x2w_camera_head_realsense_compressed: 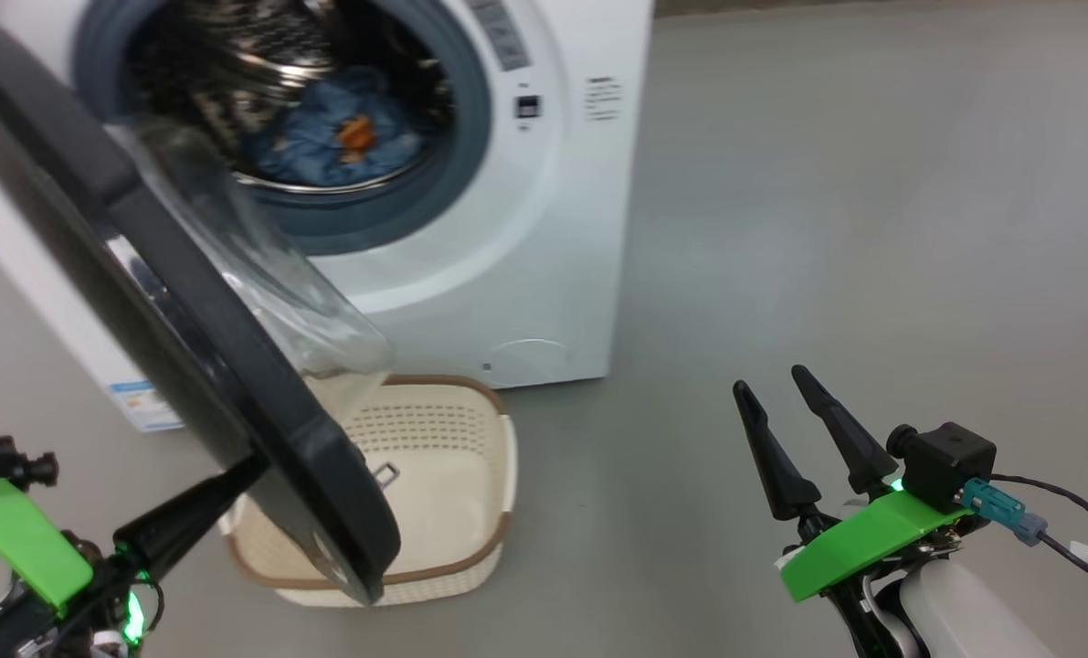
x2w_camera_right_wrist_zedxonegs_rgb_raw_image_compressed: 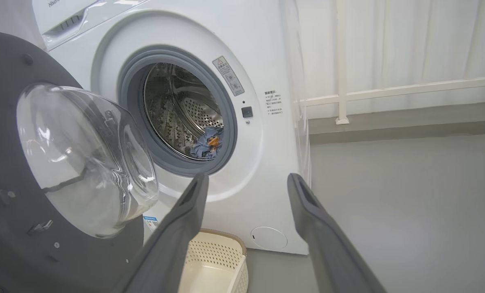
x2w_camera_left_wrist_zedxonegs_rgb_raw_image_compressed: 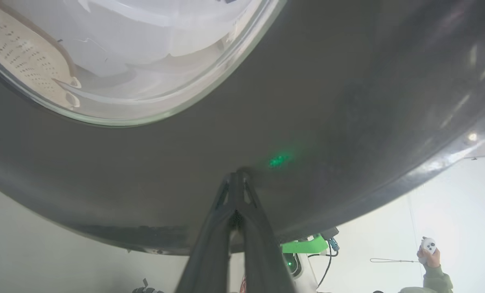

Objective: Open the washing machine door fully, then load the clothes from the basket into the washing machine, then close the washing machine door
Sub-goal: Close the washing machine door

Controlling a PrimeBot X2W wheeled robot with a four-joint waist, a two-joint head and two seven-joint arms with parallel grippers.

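The washing machine [x2w_camera_head_realsense_compressed: 525,274] stands with its black round door [x2w_camera_head_realsense_compressed: 187,311] swung partway open to the left, glass bowl facing the drum. Light blue clothes [x2w_camera_head_realsense_compressed: 343,137] with an orange patch lie inside the steel drum. The cream basket [x2w_camera_head_realsense_compressed: 434,429] sits on the floor below the door, with no clothes visible in it. My left gripper [x2w_camera_head_realsense_compressed: 251,471] is shut, and its tips touch the door's glossy outer face [x2w_camera_left_wrist_zedxonegs_rgb_raw_image_compressed: 348,101], as the left gripper [x2w_camera_left_wrist_zedxonegs_rgb_raw_image_compressed: 236,176] shows up close. Lower right, my right gripper [x2w_camera_head_realsense_compressed: 781,393] hangs open over bare floor, away from the machine. The right gripper [x2w_camera_right_wrist_zedxonegs_rgb_raw_image_compressed: 246,183] holds nothing.
Grey floor [x2w_camera_head_realsense_compressed: 872,228] stretches to the right of the machine. In the right wrist view, a white rail and curtain [x2w_camera_right_wrist_zedxonegs_rgb_raw_image_compressed: 389,61] stand behind it. A person's hand [x2w_camera_left_wrist_zedxonegs_rgb_raw_image_compressed: 429,254] holding a white controller shows in the left wrist view at the lower right.
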